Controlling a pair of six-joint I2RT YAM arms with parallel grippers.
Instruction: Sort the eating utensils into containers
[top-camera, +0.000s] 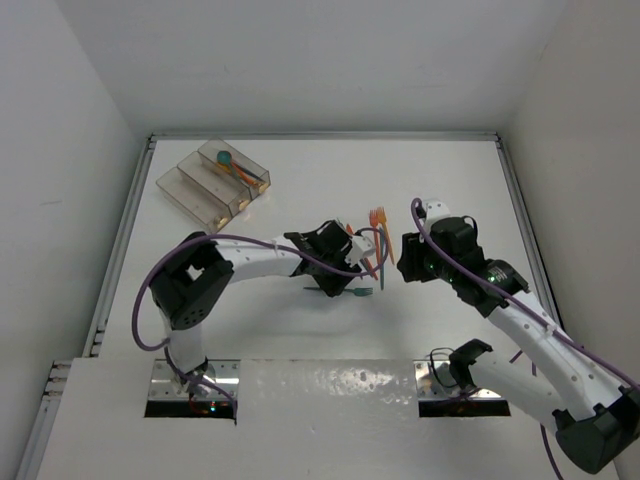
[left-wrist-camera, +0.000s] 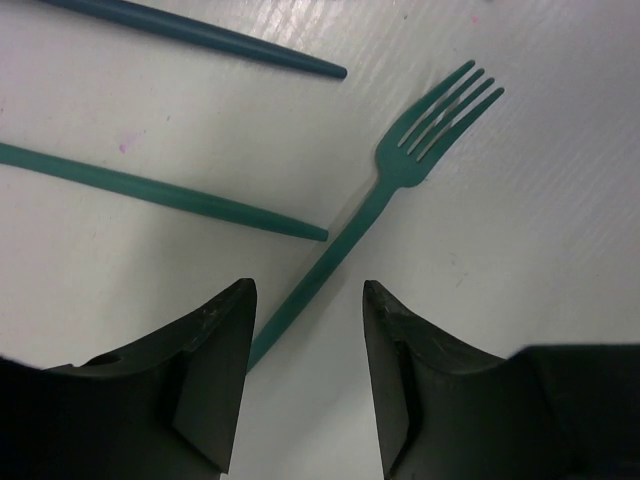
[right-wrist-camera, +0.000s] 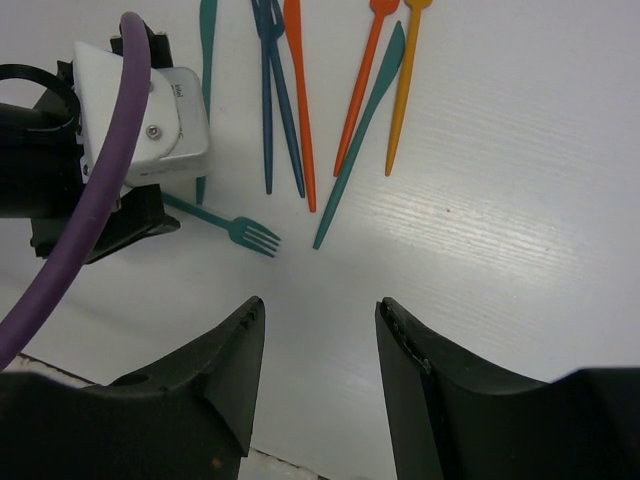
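Note:
Several loose utensils (top-camera: 375, 245) lie on the table between my two grippers: blue forks (right-wrist-camera: 272, 90), orange pieces (right-wrist-camera: 300, 100), a teal knife (right-wrist-camera: 365, 130). A teal fork (left-wrist-camera: 400, 180) lies apart from them, its handle running between the open jaws of my left gripper (left-wrist-camera: 308, 300), close to the left finger (left-wrist-camera: 215, 350). Another teal handle and a dark blue one lie beside it. The fork also shows in the right wrist view (right-wrist-camera: 245, 232) and the top view (top-camera: 362, 293). My left gripper (top-camera: 337, 280) is low over the fork. My right gripper (right-wrist-camera: 318, 315) is open and empty over bare table, right of the pile (top-camera: 405, 268). The clear tray (top-camera: 190, 185) sits far left, with a teal spoon and orange pieces (top-camera: 240, 172) in one end compartment.
White walls close in the table on the left, back and right. The left arm's wrist and purple cable (right-wrist-camera: 120, 120) sit right beside the utensil pile. The arm bases stand at the near edge (top-camera: 190, 375).

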